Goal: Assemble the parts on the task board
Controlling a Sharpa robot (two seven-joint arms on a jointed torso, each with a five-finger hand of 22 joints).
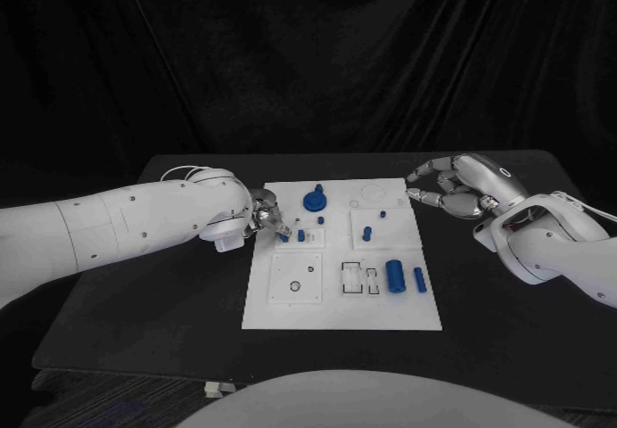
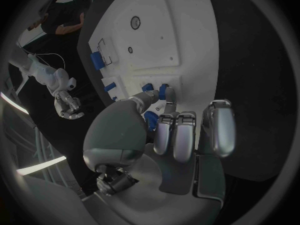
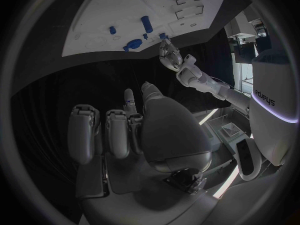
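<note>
1. Your left hand (image 1: 261, 217) sits at the task board's (image 1: 308, 312) left edge, its fingers (image 2: 164, 96) pinching a small blue peg (image 2: 163, 89) just above the board.
2. Your right hand (image 1: 453, 190) hovers off the board's far right corner, fingers curled in and holding nothing.
3. Already standing, by the look of it: the round blue knob (image 1: 315, 200) and a short peg (image 1: 366, 234).
4. Likely left: the large blue cylinder (image 1: 395, 275) and slim bar (image 1: 419, 280) lying loose beside the open slots (image 1: 358, 277). Roughly midway.
</note>
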